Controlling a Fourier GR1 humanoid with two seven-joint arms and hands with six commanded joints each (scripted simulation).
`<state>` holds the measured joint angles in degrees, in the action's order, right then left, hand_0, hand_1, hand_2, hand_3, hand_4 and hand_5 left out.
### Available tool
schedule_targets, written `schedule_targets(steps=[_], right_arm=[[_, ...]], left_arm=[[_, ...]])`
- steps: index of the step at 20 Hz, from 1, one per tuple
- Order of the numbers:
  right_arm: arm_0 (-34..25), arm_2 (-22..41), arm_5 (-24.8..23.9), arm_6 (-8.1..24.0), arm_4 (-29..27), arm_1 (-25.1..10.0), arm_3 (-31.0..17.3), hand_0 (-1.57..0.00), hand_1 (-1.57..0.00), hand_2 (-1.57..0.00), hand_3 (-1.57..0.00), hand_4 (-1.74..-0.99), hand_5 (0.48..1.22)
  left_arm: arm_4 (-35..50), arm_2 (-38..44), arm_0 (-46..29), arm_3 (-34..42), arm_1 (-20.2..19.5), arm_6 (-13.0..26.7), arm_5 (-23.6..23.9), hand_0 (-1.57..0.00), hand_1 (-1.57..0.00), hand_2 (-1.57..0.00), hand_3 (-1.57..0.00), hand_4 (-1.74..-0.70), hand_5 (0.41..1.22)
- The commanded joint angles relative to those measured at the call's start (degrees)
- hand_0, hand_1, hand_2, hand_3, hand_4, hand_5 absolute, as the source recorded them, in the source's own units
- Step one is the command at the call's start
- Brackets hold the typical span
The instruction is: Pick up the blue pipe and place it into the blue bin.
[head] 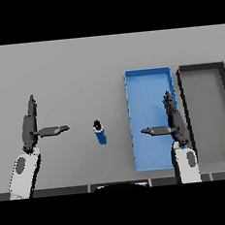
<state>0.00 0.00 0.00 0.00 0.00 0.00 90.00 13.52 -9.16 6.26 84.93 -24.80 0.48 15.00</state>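
Note:
The blue pipe [101, 133], short with a dark cap at its far end, lies on the grey table near the middle of the head view. To its right stands the blue bin [148, 77], a long rectangular tray with nothing inside that I can see. My right hand [175, 120] hovers over the bin's right half, fingers straight and thumb pointing left, open and holding nothing. My left hand [29, 126] is at the left, open too, its thumb reaching toward the pipe but well apart from it.
A dark grey bin [202, 67] of similar size sits directly right of the blue one, almost touching it. The grey table [71, 69] stretches behind and to the left of the pipe.

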Motion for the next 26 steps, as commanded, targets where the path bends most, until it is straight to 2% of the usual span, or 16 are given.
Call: schedule_targets(steps=[1,6,7,8,9,10,14,17,19,23,25,26], right_arm=[[-0.03,-0.08,-0.01,0.02,-0.08,-0.08,-0.02,0.00,0.00,0.00,0.00,-1.210,0.594],[-0.04,-0.46,0.24,-0.17,-0.31,-0.43,-0.50,0.00,0.00,0.00,0.00,-1.210,0.594],[0.59,1.57,1.69,-2.92,3.83,-4.59,1.31,0.00,0.00,0.00,0.00,-1.210,0.594],[1.36,3.13,2.48,-4.92,6.70,-6.92,2.54,0.00,0.00,0.00,0.00,-1.206,0.592],[1.93,4.01,2.88,-5.10,8.63,-8.53,3.33,0.00,0.00,0.00,0.00,-1.198,0.589],[2.93,4.78,3.20,-5.32,9.74,-9.20,4.25,0.00,0.00,0.00,0.00,-1.195,0.588],[3.24,6.08,3.21,-4.56,11.75,-9.74,5.37,0.00,0.00,0.00,0.00,-1.187,0.585],[3.21,5.57,3.65,-3.02,10.44,-9.90,6.61,0.00,0.00,0.00,0.00,-1.187,0.579],[2.45,5.74,3.75,-2.16,10.29,-9.62,6.56,0.00,0.00,0.00,0.00,-1.200,0.580],[2.95,5.51,3.98,-3.84,9.78,-9.20,5.04,0.00,0.00,0.00,0.00,-1.229,0.576],[3.17,5.74,4.17,-4.06,9.76,-9.31,5.97,0.00,0.00,0.00,0.00,-1.223,0.572],[3.43,5.48,4.21,-4.16,9.74,-9.64,5.87,0.00,0.00,0.00,0.00,-1.219,0.572]], left_arm=[[-0.04,-0.04,0.04,0.04,0.09,-0.23,0.08,0.00,0.00,0.00,0.00,-0.97,0.594],[-0.94,-0.80,0.57,0.35,0.64,0.32,0.94,0.00,0.00,0.00,0.00,-0.97,0.594],[-1.37,-3.11,0.23,0.75,-3.50,-2.38,-6.09,0.00,0.00,0.00,0.00,-0.97,0.594],[-0.88,-3.63,-0.08,0.20,-6.50,-4.31,-10.97,0.00,0.00,0.00,0.00,-0.97,0.595],[-0.46,-3.83,-0.44,0.14,-8.57,-5.64,-14.12,0.00,0.00,0.00,0.00,-0.97,0.596],[-0.19,-4.06,-0.28,-0.32,-9.63,-5.97,-16.13,0.00,0.00,0.00,0.00,-0.97,0.596],[-0.42,-5.54,-0.34,0.17,-10.37,-7.47,-19.21,0.00,0.00,0.00,0.00,-0.97,0.593],[0.55,-7.24,-2.78,4.87,-12.58,-9.26,-23.06,0.00,0.00,0.00,0.00,-0.98,0.583],[0.68,-9.06,-3.15,7.67,-13.56,-7.45,-25.06,0.00,0.00,0.00,0.00,-0.99,0.566],[-1.55,-14.44,-4.63,13.69,-14.16,0.08,-26.41,0.00,0.00,0.00,0.00,-1.03,0.496],[-2.54,-16.36,-4.74,14.42,-13.65,1.57,-27.16,0.00,0.00,0.00,0.00,-1.06,0.474],[-3.70,-17.69,-4.68,14.54,-12.85,1.07,-27.44,0.00,0.00,0.00,0.00,-1.08,0.472]])
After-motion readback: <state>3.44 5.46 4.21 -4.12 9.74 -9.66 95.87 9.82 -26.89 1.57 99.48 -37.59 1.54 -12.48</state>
